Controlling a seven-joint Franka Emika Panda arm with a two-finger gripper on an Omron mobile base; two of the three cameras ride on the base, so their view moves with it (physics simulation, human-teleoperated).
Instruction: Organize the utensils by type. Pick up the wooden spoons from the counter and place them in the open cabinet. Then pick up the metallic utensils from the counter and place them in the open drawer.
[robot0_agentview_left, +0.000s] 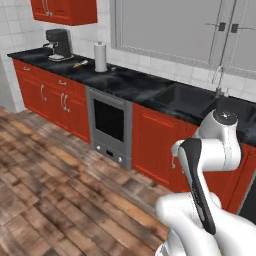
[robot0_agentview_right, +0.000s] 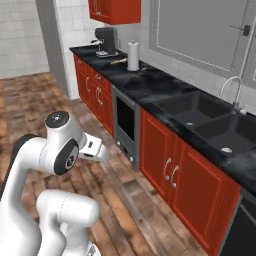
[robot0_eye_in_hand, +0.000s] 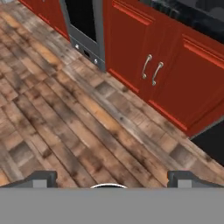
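Observation:
The black counter (robot0_agentview_left: 125, 82) runs along the far wall above red cabinet fronts. A small tan wooden spoon (robot0_agentview_left: 79, 63) lies on it between the coffee machine (robot0_agentview_left: 59, 44) and the paper towel roll (robot0_agentview_left: 100, 56); the same wooden spoon (robot0_agentview_right: 118, 61) appears at the counter's far end in the right base view. My gripper (robot0_eye_in_hand: 111, 178) is open, its two dark fingertips (robot0_eye_in_hand: 41, 177) far apart with nothing between them. It hangs over the wooden floor, well short of the counter. The metallic utensils are by the paper towel roll; the open drawer is out of view.
A red wall cabinet (robot0_agentview_left: 65, 11) hangs above the coffee machine; I cannot tell if it is open. A grey built-in oven (robot0_agentview_left: 109, 125) sits below the counter. The black double sink (robot0_agentview_right: 200, 112) with a faucet (robot0_agentview_right: 232, 92) lies to the right. Red double doors (robot0_eye_in_hand: 151, 70) face my hand.

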